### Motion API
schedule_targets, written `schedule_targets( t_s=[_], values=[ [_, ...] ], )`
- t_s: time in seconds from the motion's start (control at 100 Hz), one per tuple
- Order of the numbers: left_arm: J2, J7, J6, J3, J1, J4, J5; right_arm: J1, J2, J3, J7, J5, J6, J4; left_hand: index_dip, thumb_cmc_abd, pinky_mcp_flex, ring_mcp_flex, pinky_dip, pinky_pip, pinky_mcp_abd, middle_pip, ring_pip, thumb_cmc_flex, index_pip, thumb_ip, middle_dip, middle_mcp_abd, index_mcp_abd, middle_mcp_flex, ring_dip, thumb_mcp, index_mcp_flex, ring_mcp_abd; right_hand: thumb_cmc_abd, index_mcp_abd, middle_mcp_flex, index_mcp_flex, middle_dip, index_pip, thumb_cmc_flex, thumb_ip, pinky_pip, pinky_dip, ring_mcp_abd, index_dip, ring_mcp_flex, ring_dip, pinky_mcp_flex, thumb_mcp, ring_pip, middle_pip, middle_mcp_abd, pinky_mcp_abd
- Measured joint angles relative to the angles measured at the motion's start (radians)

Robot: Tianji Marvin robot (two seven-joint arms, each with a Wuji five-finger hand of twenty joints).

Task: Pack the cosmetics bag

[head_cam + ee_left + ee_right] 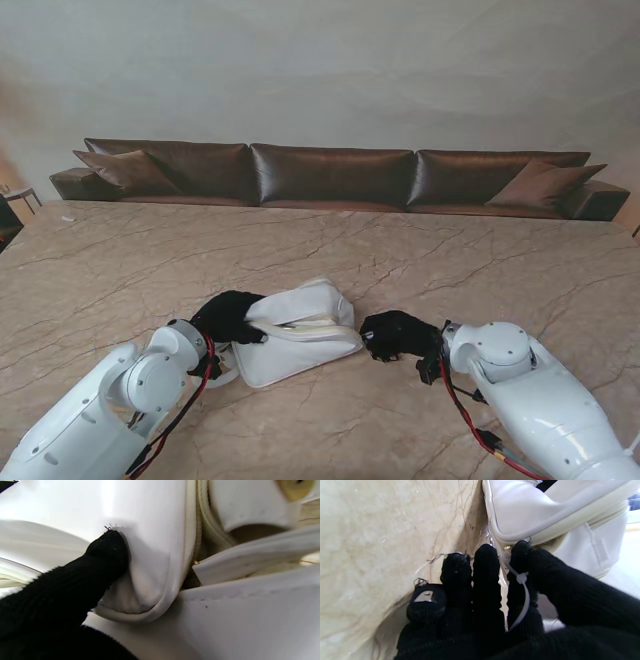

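- The white cosmetics bag (300,340) lies on the marble tabletop (420,250), close to me and a little to the left of the middle.
- The left hand (228,317), in a black glove, is on the left end of the bag. In the left wrist view one black finger (105,552) pushes a dent into the soft white side. It is pressed on the bag, but I cannot tell if it is really gripping it.
- The right hand (395,335), also in a black glove, sits at the right end of the bag. In the right wrist view its fingers (485,562) are bunched close together, with their tips at the bag's corner by the zipper (602,520).
- A thin white zip tie (522,585) hangs from that corner and runs between two fingers. I cannot tell if the hand is pinching it.
- The bag's zipper looks partly open in the left wrist view.
- Far behind the tabletop is a long brown sofa (330,175) with cushions, against a pale wall.
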Motion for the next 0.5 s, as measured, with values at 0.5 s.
schedule_targets(
  t_s=[0.5],
  values=[
    [0.003,-0.106,0.046,0.017,-0.047,-0.013,0.093,-0.051,-0.021,0.079,0.043,0.126,0.067,0.002,0.213,0.008,0.043,0.002,-0.052,0.055,0.011,0.064,0.117,-0.004,-0.001,0.0,0.133,0.0,-0.003,-0.001,0.0,-0.056,0.018,-0.006,0.009,0.021,0.0,0.0,0.001,-0.027,0.003,0.002,0.008,0.013,0.048,0.0,-0.001,0.001,-0.061,0.009,0.016,0.022,0.0,0.1]
  ],
)
